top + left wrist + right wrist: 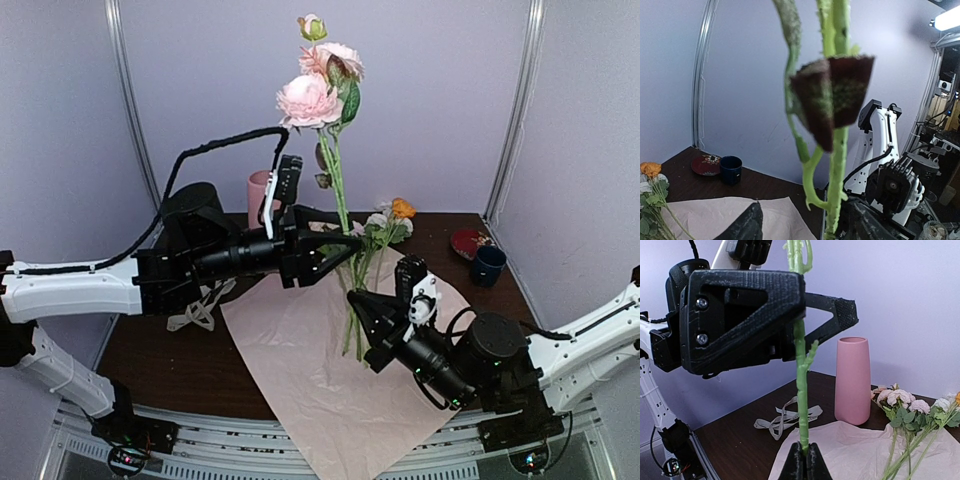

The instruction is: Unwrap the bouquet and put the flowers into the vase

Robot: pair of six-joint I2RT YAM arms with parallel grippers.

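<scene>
one upright flower stem (337, 190), right end effector (804, 452) pinching its base, left end effector (807, 222) spread around it

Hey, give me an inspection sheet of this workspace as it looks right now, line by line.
Surface: dark table, pink paper sheet spread open on it.
Job's things: held stem with pink roses upright; loose flowers lying at the back; vase standing, nothing sticking out.
Clutter: ribbon, blue cup, red dish.
Grippers: right gripper shut on held stem's base; left gripper open, jaws either side of it higher up.
Cables: black cable arching over left arm.
Surroundings: lilac walls.
</scene>
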